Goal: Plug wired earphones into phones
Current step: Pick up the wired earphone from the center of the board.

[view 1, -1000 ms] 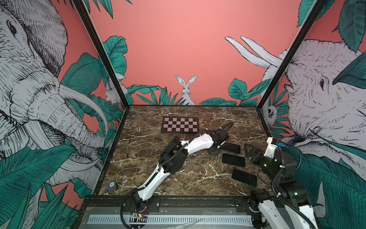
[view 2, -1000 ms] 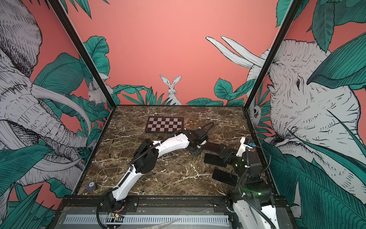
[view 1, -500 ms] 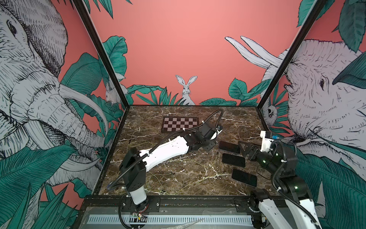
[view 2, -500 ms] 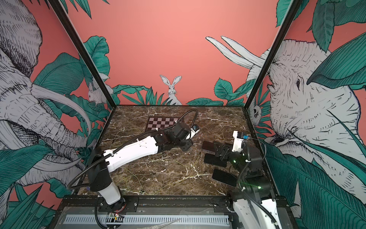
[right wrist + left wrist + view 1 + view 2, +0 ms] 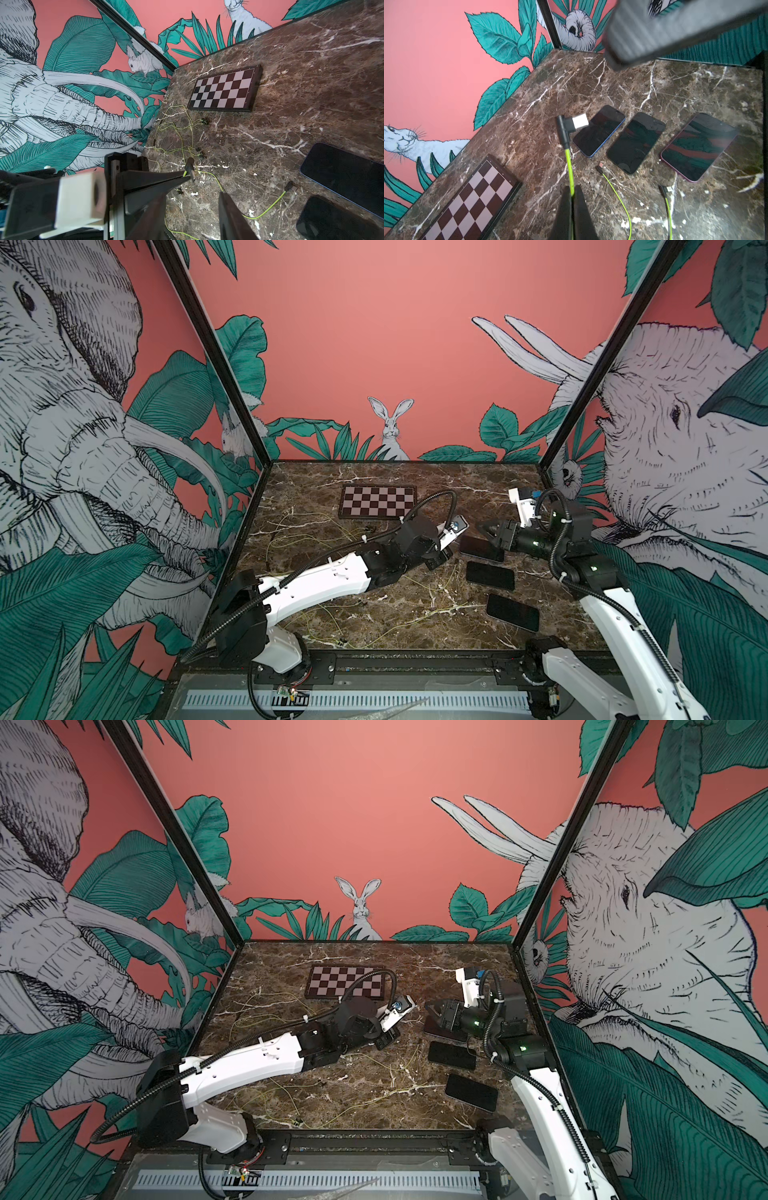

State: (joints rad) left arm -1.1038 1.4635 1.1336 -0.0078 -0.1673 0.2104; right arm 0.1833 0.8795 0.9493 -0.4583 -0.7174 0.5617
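- Brown marble table (image 5: 478,485), veined in white, fills the floor of both top views. Clock directions take the far wall as 12 o'clock.
- A black-and-white checkerboard plate (image 5: 378,501) lies flat at 12 o'clock.
- Three black phones with glossy dark screens lie face up in a row at 3 to 4 o'clock. The far phone (image 5: 473,548), middle phone (image 5: 490,575) and near phone (image 5: 512,612) sit side by side without touching.
- The left gripper (image 5: 572,190), near the table's centre, is clenched on a yellow-green earphone cord (image 5: 569,164).
- The cord runs out from between the fingers to an angled black plug (image 5: 572,124) with a silver tip.
- That plug is lifted off the marble at 9 o'clock of the far phone, and it sits in no phone.
- The right gripper (image 5: 484,526) hangs over the far phone at 2 o'clock. Its jaws are parted with nothing between them, and the right wrist view shows bare marble in the gap.
- Two loose plugs (image 5: 600,166) (image 5: 666,189) lie on the marble just off the ends of the phones, each unplugged on its own yellow-green cord.
- More thin cords lie tangled at 9 to 10 o'clock, with small dark earbuds (image 5: 204,121) among them.
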